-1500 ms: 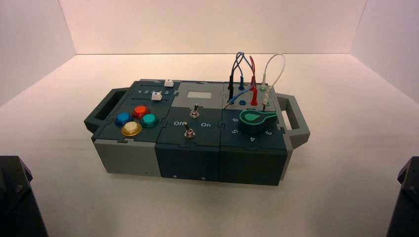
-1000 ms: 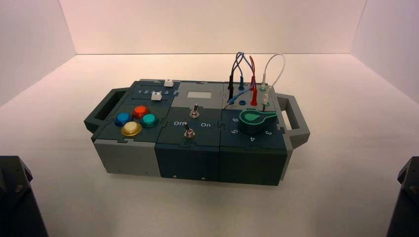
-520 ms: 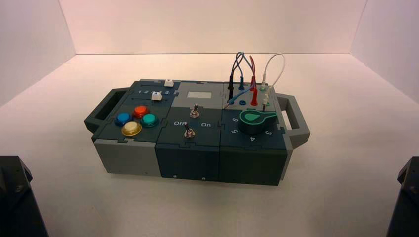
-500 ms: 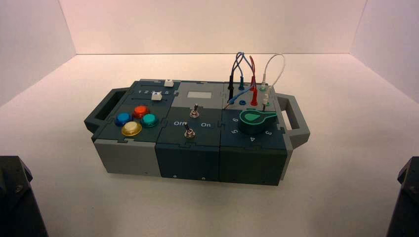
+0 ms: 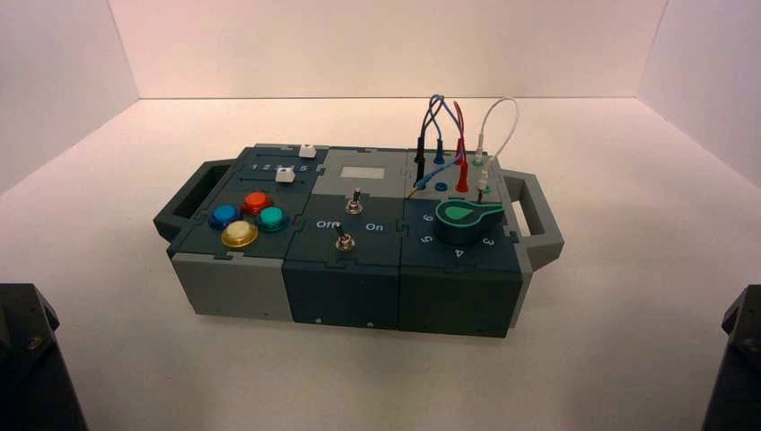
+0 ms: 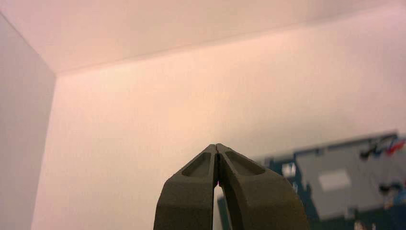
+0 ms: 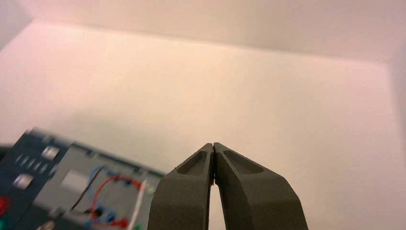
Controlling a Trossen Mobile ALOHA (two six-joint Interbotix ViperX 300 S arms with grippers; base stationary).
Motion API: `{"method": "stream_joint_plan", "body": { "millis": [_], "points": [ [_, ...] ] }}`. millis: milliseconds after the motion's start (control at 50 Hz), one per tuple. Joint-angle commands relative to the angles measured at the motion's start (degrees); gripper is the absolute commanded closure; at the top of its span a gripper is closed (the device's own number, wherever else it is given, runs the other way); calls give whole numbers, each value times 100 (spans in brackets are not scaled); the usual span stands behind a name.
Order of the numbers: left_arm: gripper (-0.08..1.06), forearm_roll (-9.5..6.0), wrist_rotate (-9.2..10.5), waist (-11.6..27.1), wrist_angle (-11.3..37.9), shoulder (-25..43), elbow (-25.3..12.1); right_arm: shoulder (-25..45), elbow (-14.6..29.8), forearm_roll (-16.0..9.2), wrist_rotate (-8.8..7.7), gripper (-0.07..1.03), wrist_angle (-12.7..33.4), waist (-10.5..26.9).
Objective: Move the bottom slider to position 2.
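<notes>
The box (image 5: 359, 269) stands mid-table in the high view. On its far-left teal panel, the bottom slider (image 5: 286, 175) is a small white knob just below the row of white numerals (image 5: 280, 167); "2" (image 5: 267, 167) is second from the left. A second white knob (image 5: 307, 151) sits behind it. My left arm (image 5: 27, 359) and right arm (image 5: 740, 359) are moving, high above the table and with their grippers out of the high view. The left gripper (image 6: 217, 149) and right gripper (image 7: 213, 145) are both shut on nothing, pointing over the box's far side.
Near the sliders are several coloured buttons (image 5: 242, 215), two metal toggle switches (image 5: 348, 220), a green knob (image 5: 462, 220) and plugged wires (image 5: 453, 144). Handles (image 5: 538, 220) stick out at both ends of the box. White walls enclose the table.
</notes>
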State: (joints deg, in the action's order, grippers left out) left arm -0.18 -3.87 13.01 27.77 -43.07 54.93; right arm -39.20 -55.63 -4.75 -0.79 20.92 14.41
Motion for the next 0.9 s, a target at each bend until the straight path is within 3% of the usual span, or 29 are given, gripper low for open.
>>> {"method": "stream_joint_plan", "body": {
  "millis": [20,280,600,900],
  "points": [
    [100,0,-255,18,536,149,-316,220,290,-62,18,99,132,299],
    [100,0,-360,114,1204,466,-404,580,439,-193,18,99,246,1081],
    [101,0,-246,123,1362,606,-396,1301,712,-747,35,99,387,1793],
    [101,-97,-202,123,1389,993,-360,1925,1178,-1028,88,99,580,2329]
  ]
}}
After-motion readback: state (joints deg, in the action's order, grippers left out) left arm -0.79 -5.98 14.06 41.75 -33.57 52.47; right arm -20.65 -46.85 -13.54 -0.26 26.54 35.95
